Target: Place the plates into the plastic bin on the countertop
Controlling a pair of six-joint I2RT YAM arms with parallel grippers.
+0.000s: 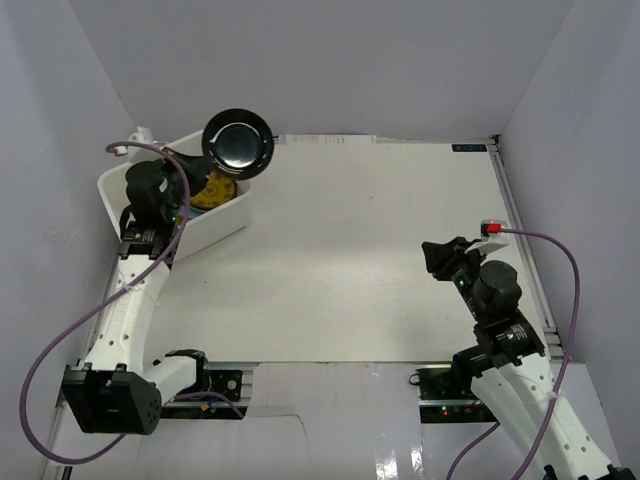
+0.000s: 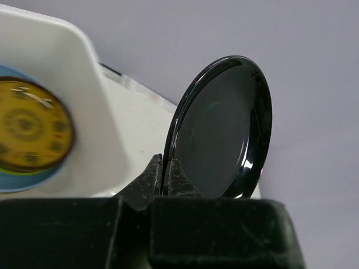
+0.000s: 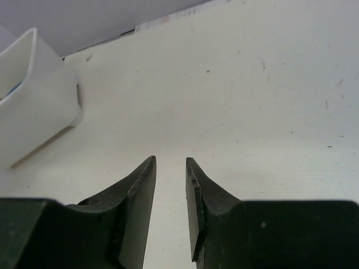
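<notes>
My left gripper (image 2: 165, 165) is shut on the rim of a glossy black plate (image 2: 224, 129) and holds it raised and tilted above the far right corner of the white plastic bin (image 1: 215, 228). The black plate (image 1: 238, 143) also shows in the top view. Inside the bin lies a gold-patterned plate (image 2: 31, 131) on top of a light blue plate (image 2: 22, 180); the gold one shows in the top view (image 1: 212, 190). My right gripper (image 3: 171, 162) is open and empty, raised over the bare countertop (image 1: 350, 250) at the right.
The bin (image 3: 33, 106) stands in the far left corner against the white walls. A white strip lies along the back edge of the countertop (image 1: 330, 140). A purple cable (image 1: 560, 260) loops beside the right arm.
</notes>
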